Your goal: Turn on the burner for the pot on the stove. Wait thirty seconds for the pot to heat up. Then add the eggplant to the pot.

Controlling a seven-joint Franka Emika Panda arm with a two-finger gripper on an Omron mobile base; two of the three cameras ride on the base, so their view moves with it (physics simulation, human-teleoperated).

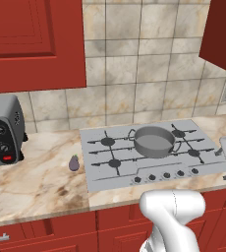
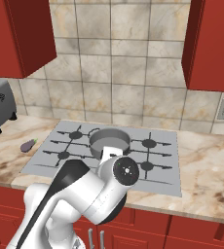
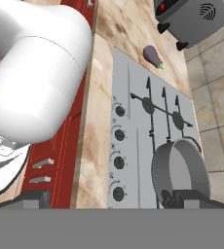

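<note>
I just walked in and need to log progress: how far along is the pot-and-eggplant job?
Nothing looks done yet. The pot sits empty on the stove, and no flame shows. The open hand holds nothing, above the knobs. Left: burner on, wait, move the eggplant from the counter into the pot.

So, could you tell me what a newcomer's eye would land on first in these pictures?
Probably the grey pot, sitting on a burner grate near the middle of the stove, whose dark knobs run along the front edge. Next, the small purple eggplant lying on the marble counter just left of the stove, with the grey toaster oven farther left.
</note>
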